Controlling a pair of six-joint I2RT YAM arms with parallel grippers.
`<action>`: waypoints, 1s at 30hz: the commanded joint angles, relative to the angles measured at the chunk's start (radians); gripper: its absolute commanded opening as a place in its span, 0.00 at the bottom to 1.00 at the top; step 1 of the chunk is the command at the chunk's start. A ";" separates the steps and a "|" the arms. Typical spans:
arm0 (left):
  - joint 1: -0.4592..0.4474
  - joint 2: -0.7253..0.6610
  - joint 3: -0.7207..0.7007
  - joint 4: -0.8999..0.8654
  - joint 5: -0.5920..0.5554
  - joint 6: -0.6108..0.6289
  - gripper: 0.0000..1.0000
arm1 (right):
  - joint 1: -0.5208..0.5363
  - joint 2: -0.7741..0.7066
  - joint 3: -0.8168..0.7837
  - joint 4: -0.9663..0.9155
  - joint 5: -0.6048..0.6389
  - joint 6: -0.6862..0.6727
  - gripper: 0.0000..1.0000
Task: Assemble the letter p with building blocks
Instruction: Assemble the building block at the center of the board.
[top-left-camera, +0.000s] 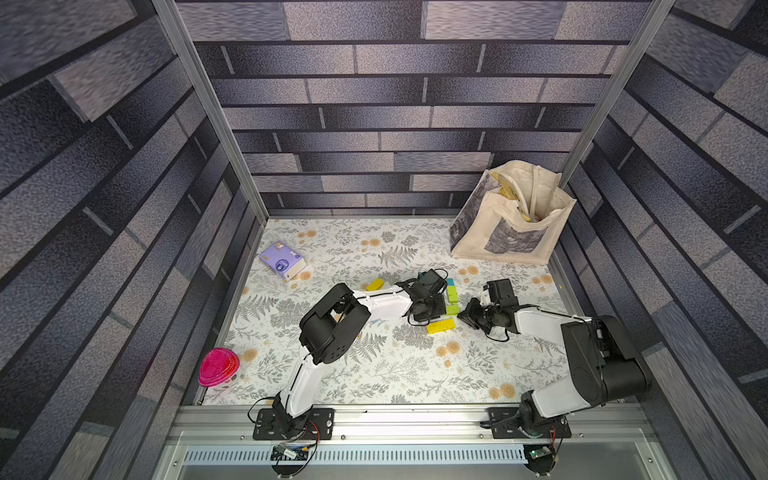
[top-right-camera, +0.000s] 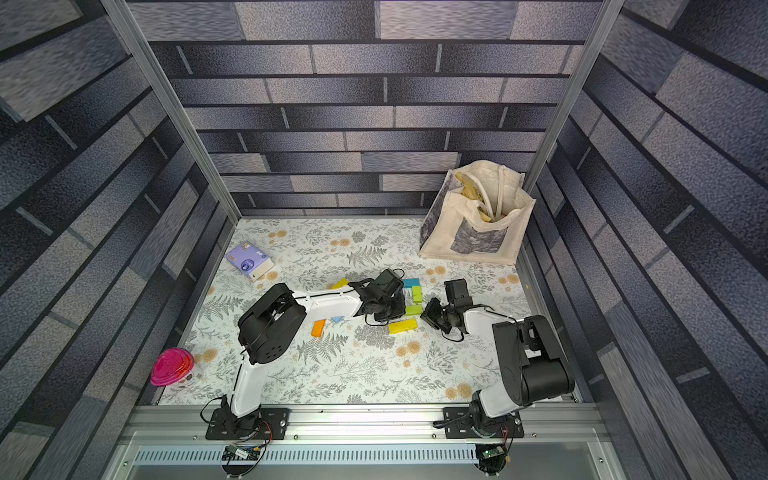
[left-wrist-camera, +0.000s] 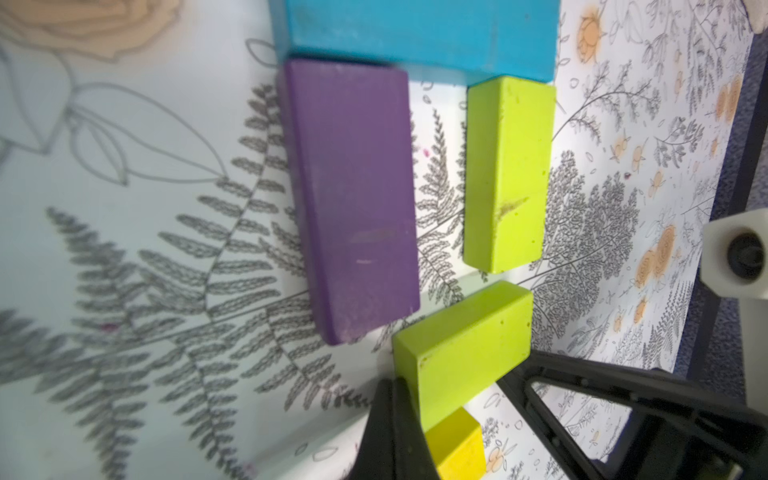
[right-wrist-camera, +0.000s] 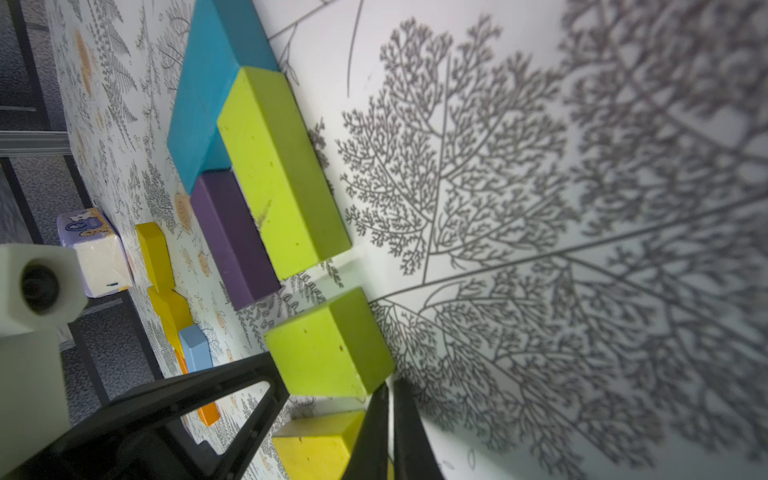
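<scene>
Now: tilted lime block (left-wrist-camera: 465, 353) lies middle of desk (top-left-camera: 395, 374), slightly toward right edge, flanked by both tools. Left tool (left-wrist-camera: 390, 432) closed, empty, against one end; right tool (right-wrist-camera: 392, 436) closed, empty, at opposite corner. Long axis skewed; likely needs squaring across gap between purple block (left-wrist-camera: 353, 199) and upright lime block (left-wrist-camera: 507, 174). Both arms equally near.

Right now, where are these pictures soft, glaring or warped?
Left wrist view: purple block crisp, fern-print tablecloth beside it blurred. Right wrist view: lime block beside the purple one sharp, big fern print soft. Both top views: wide-angle lens splays the walls; glare on the front metal rail.
</scene>
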 joint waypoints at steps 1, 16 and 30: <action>0.009 0.016 0.020 -0.009 0.014 0.011 0.00 | 0.013 0.070 -0.056 -0.124 0.084 0.002 0.09; 0.029 0.035 0.049 -0.002 0.036 0.011 0.00 | 0.013 0.046 -0.080 -0.126 0.095 0.021 0.09; 0.018 -0.024 -0.014 0.004 0.045 0.005 0.00 | 0.016 0.060 -0.111 -0.064 0.057 0.066 0.08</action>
